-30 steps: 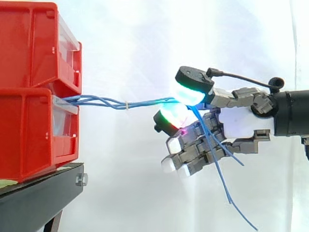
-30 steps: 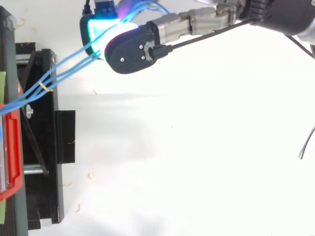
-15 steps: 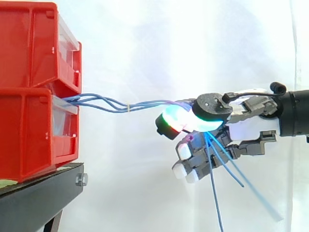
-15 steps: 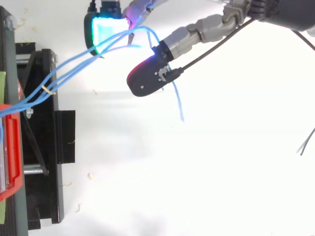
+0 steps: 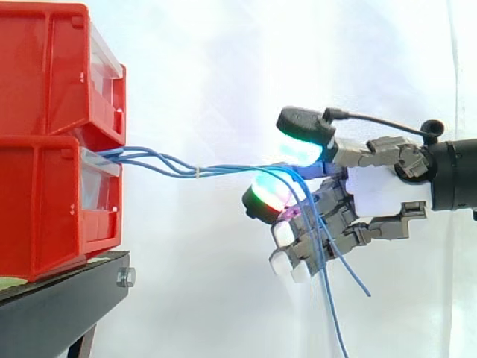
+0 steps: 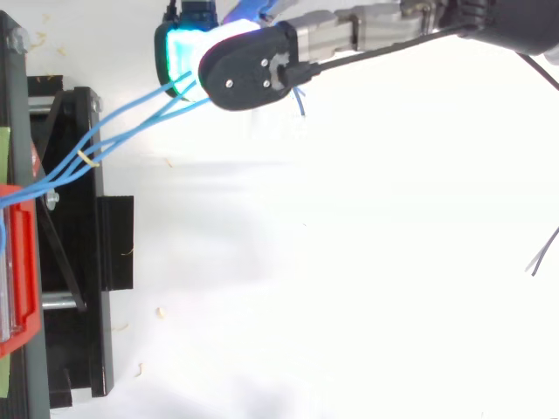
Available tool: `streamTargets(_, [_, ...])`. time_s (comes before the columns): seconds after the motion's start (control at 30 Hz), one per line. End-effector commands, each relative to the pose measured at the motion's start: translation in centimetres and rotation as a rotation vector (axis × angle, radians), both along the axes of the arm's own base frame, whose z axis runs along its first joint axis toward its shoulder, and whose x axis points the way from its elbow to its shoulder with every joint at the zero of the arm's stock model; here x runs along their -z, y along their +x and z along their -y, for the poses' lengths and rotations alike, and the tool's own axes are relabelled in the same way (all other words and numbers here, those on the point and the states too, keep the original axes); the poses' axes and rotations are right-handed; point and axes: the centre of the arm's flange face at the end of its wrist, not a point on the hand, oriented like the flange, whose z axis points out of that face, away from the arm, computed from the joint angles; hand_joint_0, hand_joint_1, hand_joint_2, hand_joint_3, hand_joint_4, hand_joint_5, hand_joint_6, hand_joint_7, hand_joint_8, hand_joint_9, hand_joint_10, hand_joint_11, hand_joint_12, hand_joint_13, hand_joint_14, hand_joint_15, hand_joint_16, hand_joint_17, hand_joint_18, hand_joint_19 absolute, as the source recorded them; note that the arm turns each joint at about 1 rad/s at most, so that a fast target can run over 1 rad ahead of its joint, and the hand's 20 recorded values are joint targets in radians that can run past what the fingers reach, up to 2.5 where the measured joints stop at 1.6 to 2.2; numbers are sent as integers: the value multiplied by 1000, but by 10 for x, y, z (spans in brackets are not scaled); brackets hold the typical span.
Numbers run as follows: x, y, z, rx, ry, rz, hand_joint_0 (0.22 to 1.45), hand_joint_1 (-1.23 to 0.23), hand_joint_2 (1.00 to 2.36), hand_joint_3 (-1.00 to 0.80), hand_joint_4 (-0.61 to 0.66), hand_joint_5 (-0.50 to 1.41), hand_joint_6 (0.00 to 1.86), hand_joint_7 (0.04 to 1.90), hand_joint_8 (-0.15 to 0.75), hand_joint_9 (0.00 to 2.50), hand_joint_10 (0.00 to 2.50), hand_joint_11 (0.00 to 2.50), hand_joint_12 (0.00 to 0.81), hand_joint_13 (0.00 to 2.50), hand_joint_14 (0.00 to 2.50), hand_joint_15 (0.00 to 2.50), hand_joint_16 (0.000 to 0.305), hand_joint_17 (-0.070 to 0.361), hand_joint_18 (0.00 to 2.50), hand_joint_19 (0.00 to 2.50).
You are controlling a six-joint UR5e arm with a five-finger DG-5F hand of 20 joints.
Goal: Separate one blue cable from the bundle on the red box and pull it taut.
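Note:
Several blue cables (image 5: 238, 169) come out between the two stacked red bins (image 5: 45, 209) and are bound by a pale tie (image 5: 196, 173). They run right, sagging slightly, to my hand (image 5: 380, 190). There they pass between the cyan-glowing thumb pad (image 5: 302, 134) above and a green-and-red glowing fingertip (image 5: 264, 198) below. The lower fingers are curled, and the cables' loose ends (image 5: 332, 298) hang down across them. From above, the blue cables (image 6: 131, 131) fan out past the tie (image 6: 85, 157) and go under the black back of the thumb pad (image 6: 249, 70).
The bins sit on a black stand (image 5: 59, 298) at the left, whose frame (image 6: 79, 262) runs along the left edge in the top view. A white curtain hangs behind. Small crumbs lie on the white floor (image 6: 162, 312).
The thumb, which had swung down in front of the cables half a second ago, has risen above them again. The loose ends have swung back under the hand.

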Motion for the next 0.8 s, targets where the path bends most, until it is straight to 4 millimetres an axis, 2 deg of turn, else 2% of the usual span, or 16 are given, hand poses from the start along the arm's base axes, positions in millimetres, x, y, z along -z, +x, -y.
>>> streamTargets(0.0, [0, 0, 0, 0, 0, -1, 528, -633, 1015, -323, -2, -130, 906, 1002, 195, 986, 16, 475, 321, 777, 18, 451, 41, 93, 568, 525])
streamTargets(0.1, [0, 0, -1, -2, 0, -1, 533, -651, 1016, -294, 5, -138, 915, 969, 198, 972, 16, 477, 319, 774, 18, 456, 42, 94, 565, 527])
streamTargets(0.33, [0, 2, -8, -8, 0, -1, 562, -654, 1011, -382, 26, -139, 920, 942, 194, 978, 17, 499, 314, 780, 18, 453, 42, 94, 575, 521])
streamTargets(0.77, [3, 0, -21, -30, 81, -17, 639, -789, 1021, -259, 5, -140, 937, 988, 188, 954, 18, 526, 310, 776, 18, 441, 41, 92, 605, 496])
